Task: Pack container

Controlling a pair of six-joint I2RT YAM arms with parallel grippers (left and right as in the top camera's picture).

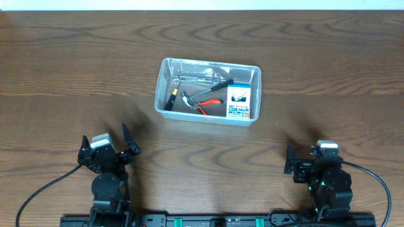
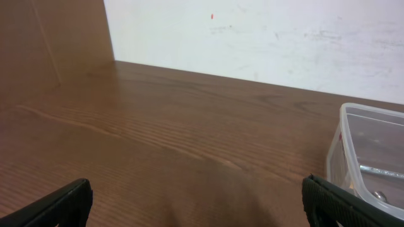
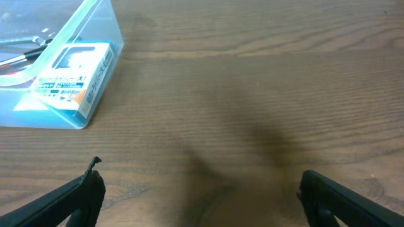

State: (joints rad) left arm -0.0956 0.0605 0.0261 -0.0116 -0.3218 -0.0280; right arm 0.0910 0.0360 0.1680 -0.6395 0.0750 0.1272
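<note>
Nearest to us, at the bottom edge of the overhead view, sit the two arms. The left gripper (image 1: 105, 137) is at about 7 o'clock, and its wrist view shows both black fingers (image 2: 63, 202) spread wide, with nothing between them but bare wood. The right gripper (image 1: 314, 156) is at about 5 o'clock. Its fingers (image 3: 76, 202) are likewise far apart and hold nothing.

Both hang over the brown wood-grain counter (image 1: 63, 75), well apart from each other and from the container.

Farther out, just toward 12 o'clock from the middle of the counter, we find the container (image 1: 208, 62), a clear shallow bin standing flat with its long side across the view. From the left wrist it lies toward 3 o'clock; from the right wrist, toward 10 o'clock.

Inside, a blue-and-white box (image 1: 238, 102) lies flat at the 3 o'clock end, against the wall. Beside it, near the middle, lie red-handled pliers (image 1: 208, 104). At the 9 o'clock end is a tool with a yellow-and-black handle (image 1: 171, 99). Along the 12 o'clock wall lies something clear and shiny (image 1: 199, 79) that we cannot make out.

Beyond the counter, the left wrist view shows a white wall (image 2: 252, 38).
</note>
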